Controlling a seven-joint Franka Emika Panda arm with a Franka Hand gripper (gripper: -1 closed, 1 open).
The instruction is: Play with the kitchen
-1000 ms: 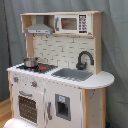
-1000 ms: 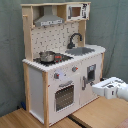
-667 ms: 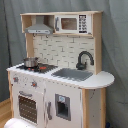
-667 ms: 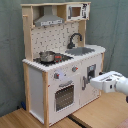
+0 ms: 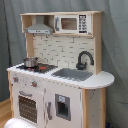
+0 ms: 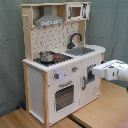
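Firstly, first exterior view: kitchen (image 5: 57, 70) fills frame centre, tall, rigid wood panels, judged heavy and stable; hinged doors light. Small pot (image 5: 30, 62) on stove, loose, could tip. Faucet (image 5: 84, 59) protrudes.

Second exterior view: tool (image 6: 94, 73) at frame right, in the air in front of the kitchen; opening state cannot be determined. Grasp point: handle.

My fingers (image 6: 91, 75) are in the air, out in front of the kitchen (image 6: 60, 60). The tap (image 6: 75, 39) stands above and behind them. In the second exterior view, the oven door (image 6: 64, 96) lies to their left, the pot (image 6: 46, 56) on the stove up and left, the microwave (image 6: 76, 11) high above.
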